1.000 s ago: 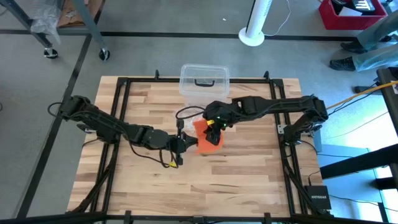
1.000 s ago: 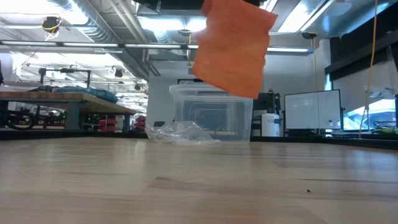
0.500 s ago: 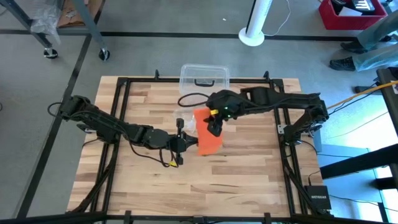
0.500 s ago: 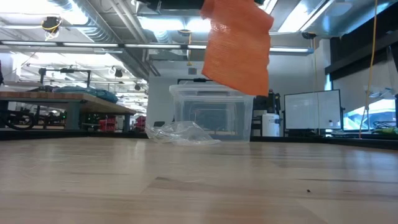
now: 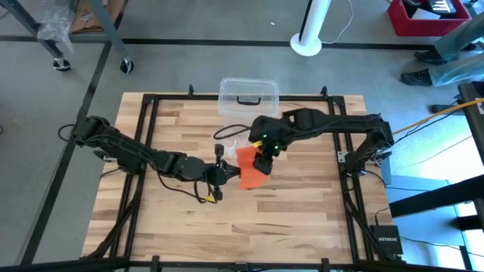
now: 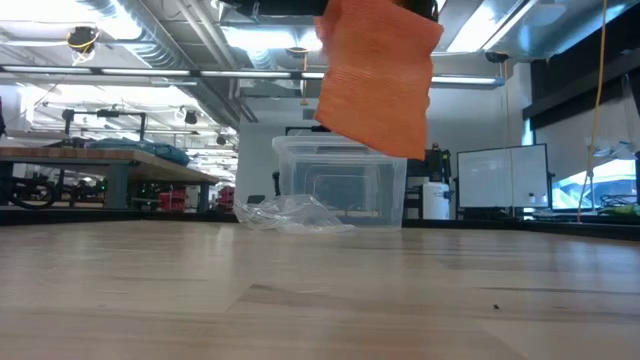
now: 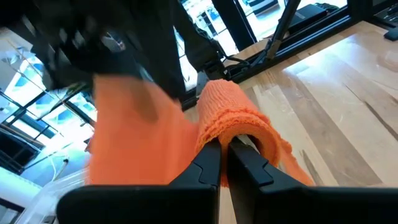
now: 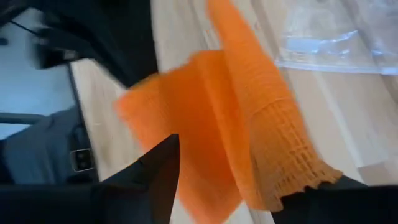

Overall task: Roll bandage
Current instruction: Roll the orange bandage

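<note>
1. High view: the bandage (image 5: 250,168) hangs above the middle of the bench (image 5: 302,219), stretched between the two arms. The left hand (image 5: 220,172) is clenched on the strip's near end. The right hand (image 5: 264,160) stands half open around the other part of the strip. A clear plastic box (image 5: 248,97) sits at the far edge of the bench, and a crumpled clear plastic piece (image 5: 229,143) lies between the box and the hands.

2. Low view: the bandage (image 6: 377,75) dangles well clear of the bench top (image 6: 300,300) as a broad, drooping sheet. It looks light and limp, so it will likely sag and twist unless kept taut. The box (image 6: 340,185) and the plastic piece (image 6: 285,213) lie behind it, apart from it, and seem out of the way.

3. Left wrist view: the left hand (image 7: 224,155) pinches a fold of the bandage (image 7: 233,118), which curls over its fingertips. The ribbed knit probably grips well; holding the end edge looks best for winding.

4. Right wrist view: the bandage (image 8: 236,124) drapes across between the fingers (image 8: 158,171) of the right hand, loose weave and frayed edge showing. Whether they press on it, I cannot tell.
</note>
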